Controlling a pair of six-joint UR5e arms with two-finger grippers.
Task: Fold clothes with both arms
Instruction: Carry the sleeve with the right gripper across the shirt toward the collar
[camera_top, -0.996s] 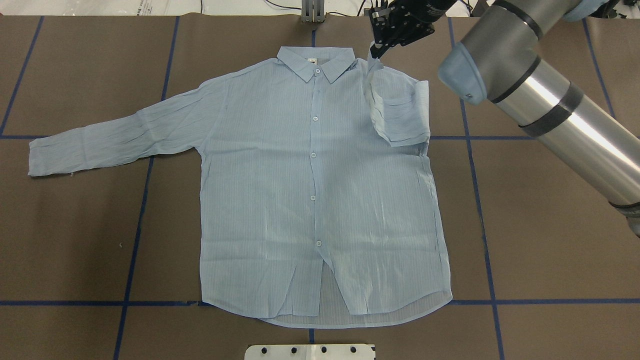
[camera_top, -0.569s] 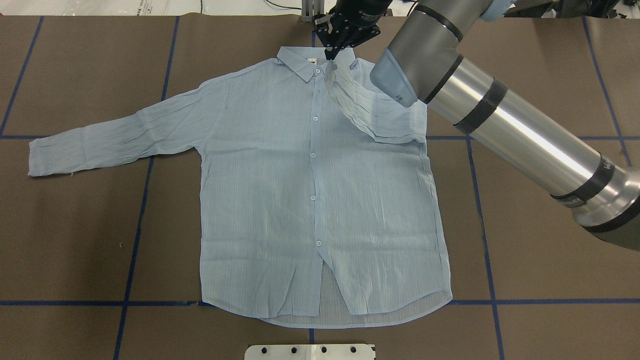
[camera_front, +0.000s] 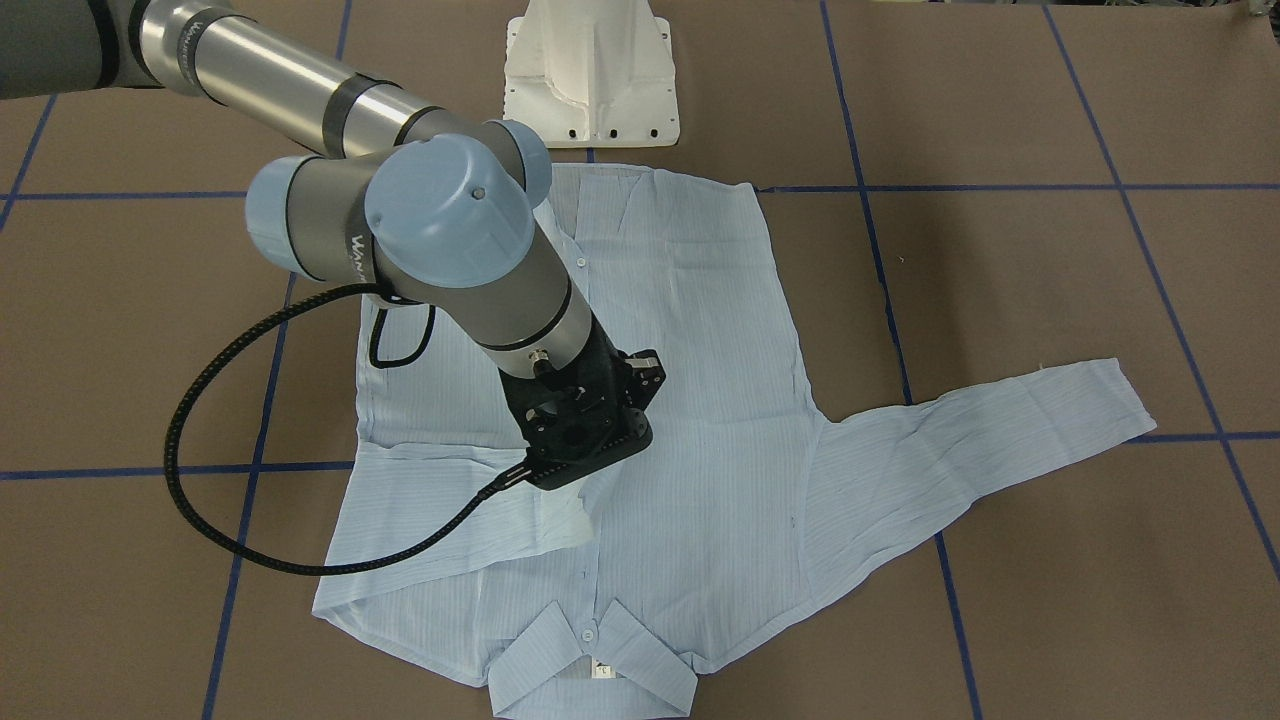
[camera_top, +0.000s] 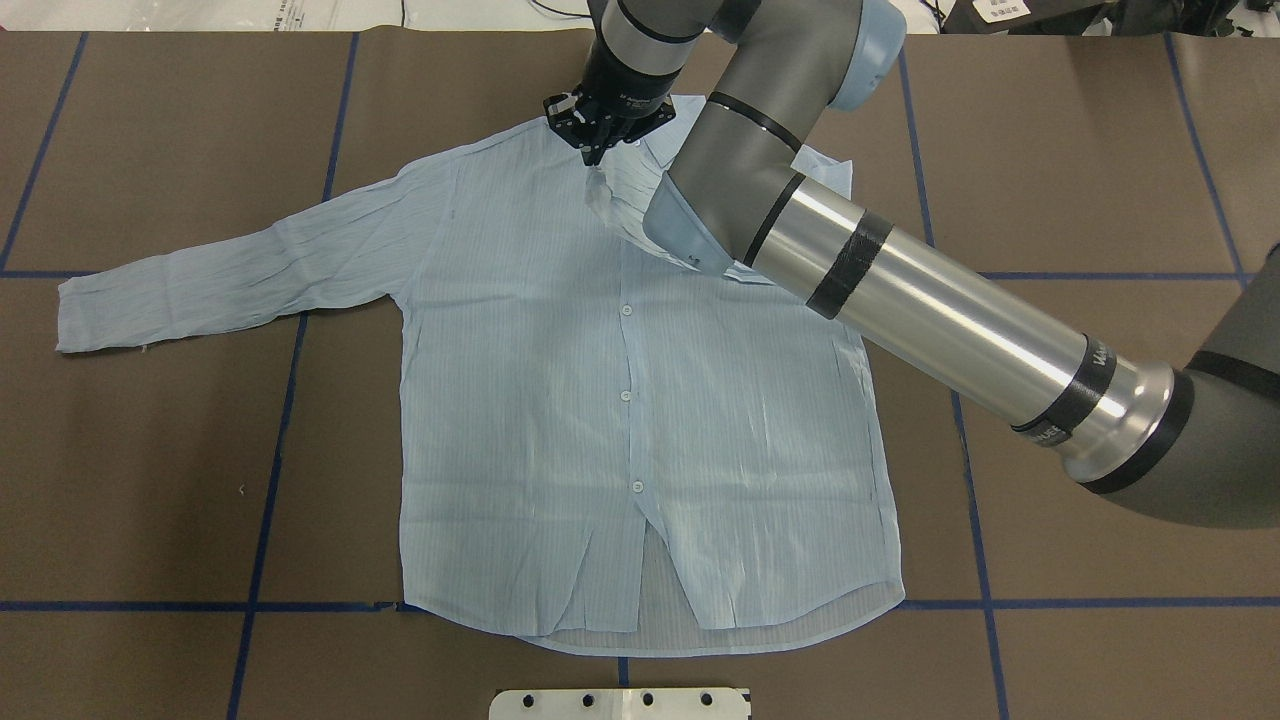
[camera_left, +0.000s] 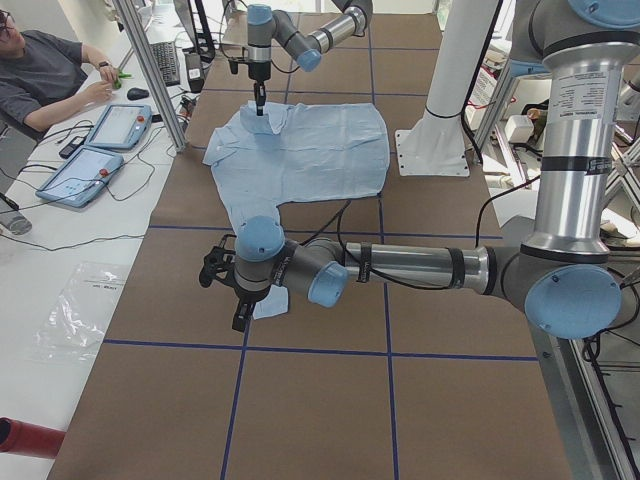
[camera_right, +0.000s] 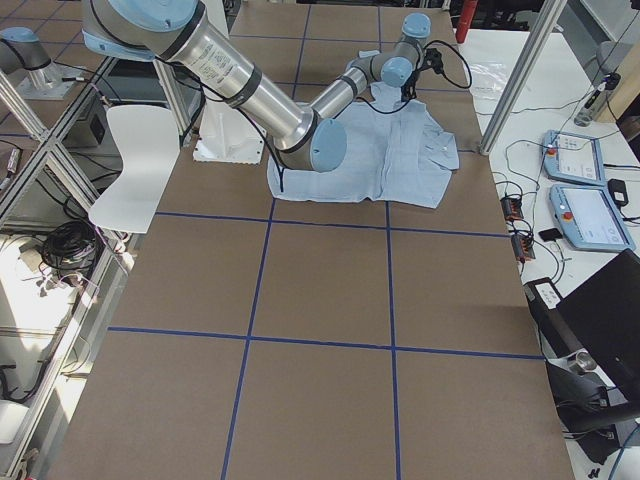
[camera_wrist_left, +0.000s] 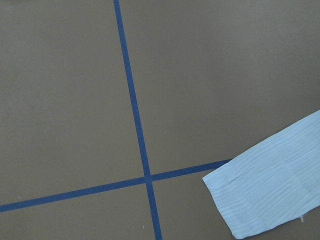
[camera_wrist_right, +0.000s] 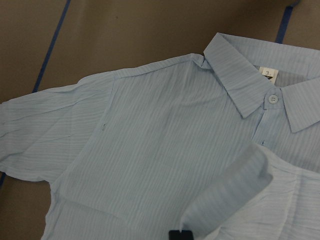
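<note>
The light blue striped shirt (camera_top: 620, 400) lies flat and buttoned, collar at the table's far side. My right gripper (camera_top: 597, 150) is shut on the right sleeve's cuff (camera_wrist_right: 235, 190) and holds it just above the chest near the collar (camera_wrist_right: 240, 75), with the sleeve folded across the shoulder. The front view shows this gripper (camera_front: 580, 470) with the cuff hanging under it. The left sleeve (camera_top: 200, 270) lies stretched out flat. My left gripper (camera_left: 240, 315) hovers by that sleeve's cuff (camera_wrist_left: 270, 185). It shows only in side views, so I cannot tell its state.
The white pedestal base (camera_front: 590, 80) stands at the shirt's hem side. Blue tape lines (camera_wrist_left: 135, 125) grid the brown table. An operator (camera_left: 50, 70) sits beyond the collar side with two tablets (camera_left: 80, 175) beside the table.
My right gripper has carried the sleeve cuff leftward, from beyond the right shoulder across the collar to the chest's upper middle. The sleeve now drapes over the shirt front.
</note>
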